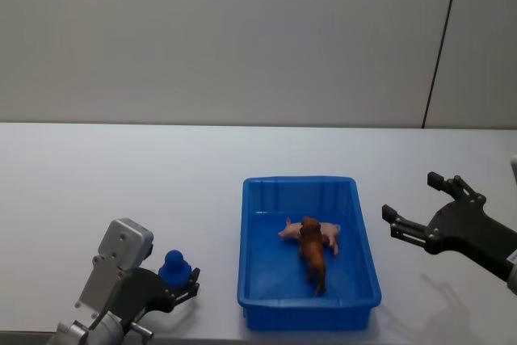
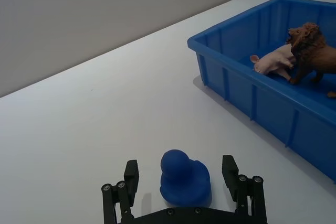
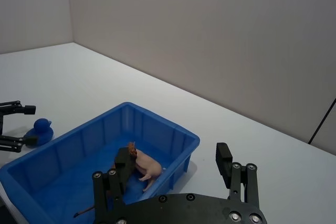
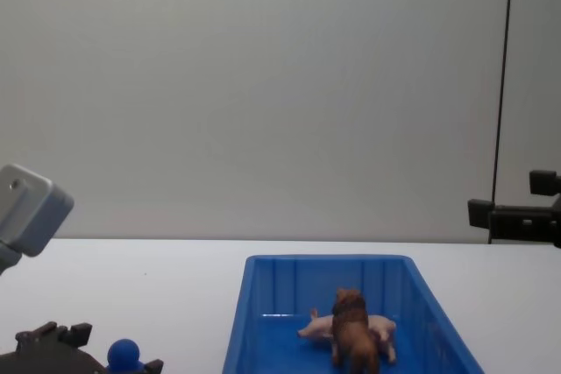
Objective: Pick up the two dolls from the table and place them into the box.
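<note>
So the table (image 1: 121, 167) is sitting mostly bare, and the box (image 1: 367, 260) in the middle is already holding the lion (image 1: 312, 252) and the pig (image 1: 329, 234), lion leaning on the pig. Right gripper (image 1: 418, 204) is hovering spread open and empty, right of the box. Left gripper (image 2: 182, 184) is straddling the blue figure (image 2: 184, 177) at the near left, fingers apart, probably not touching it yet. Nothing is blocking the path across to the box.

Bright, even light, seemingly from overhead, leaves soft shadows on the table (image 1: 121, 175); focus stays sharp.
</note>
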Controlling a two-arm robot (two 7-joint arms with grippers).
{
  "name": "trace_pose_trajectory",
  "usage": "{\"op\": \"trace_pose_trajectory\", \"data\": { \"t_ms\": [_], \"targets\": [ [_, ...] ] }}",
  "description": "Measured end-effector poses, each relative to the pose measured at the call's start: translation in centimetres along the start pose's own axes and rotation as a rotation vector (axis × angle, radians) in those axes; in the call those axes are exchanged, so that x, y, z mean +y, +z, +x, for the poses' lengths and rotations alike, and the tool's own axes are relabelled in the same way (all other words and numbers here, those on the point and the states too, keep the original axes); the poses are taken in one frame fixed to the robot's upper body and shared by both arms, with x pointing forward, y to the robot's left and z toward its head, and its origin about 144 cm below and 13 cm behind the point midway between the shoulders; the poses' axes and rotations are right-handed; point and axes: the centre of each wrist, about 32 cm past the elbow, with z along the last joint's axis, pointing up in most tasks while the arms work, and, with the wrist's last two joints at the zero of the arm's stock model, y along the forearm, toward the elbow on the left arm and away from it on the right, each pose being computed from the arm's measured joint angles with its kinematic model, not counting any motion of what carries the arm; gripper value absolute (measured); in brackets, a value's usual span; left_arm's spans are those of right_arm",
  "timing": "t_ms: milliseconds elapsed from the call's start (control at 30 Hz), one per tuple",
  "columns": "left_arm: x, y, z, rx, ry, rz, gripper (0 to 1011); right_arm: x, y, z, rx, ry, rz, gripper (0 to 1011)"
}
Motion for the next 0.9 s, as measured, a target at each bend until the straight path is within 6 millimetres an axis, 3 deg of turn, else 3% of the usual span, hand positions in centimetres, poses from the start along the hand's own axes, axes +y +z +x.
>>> {"op": "trace_pose_trajectory", "data": {
  "t_ms": [400, 700, 833, 900],
  "targets": [
    [-1.1, -0.8, 0.1, 0.02, -0.025, -0.011, 999, 0.0, 0.0, 0.0, 0.0, 0.0, 0.0, 1001],
    [-1.7, -1.1, 0.2, 0.029, -0.055, 0.018, 781, 0.0, 0.0, 0.0, 0.0, 0.0, 0.0, 1001],
    [-2.0, -1.0, 0.2, 0.03, -0.07, 0.039, 617, 0.0, 0.0, 0.0, 0.0, 0.0, 0.0, 1001],
    [-2.0, -1.0, 0.2, 0.03, -0.074, 0.043, 599, 0.0, 0.0, 0.0, 0.0, 0.0, 0.0, 1001]
  ]
}}
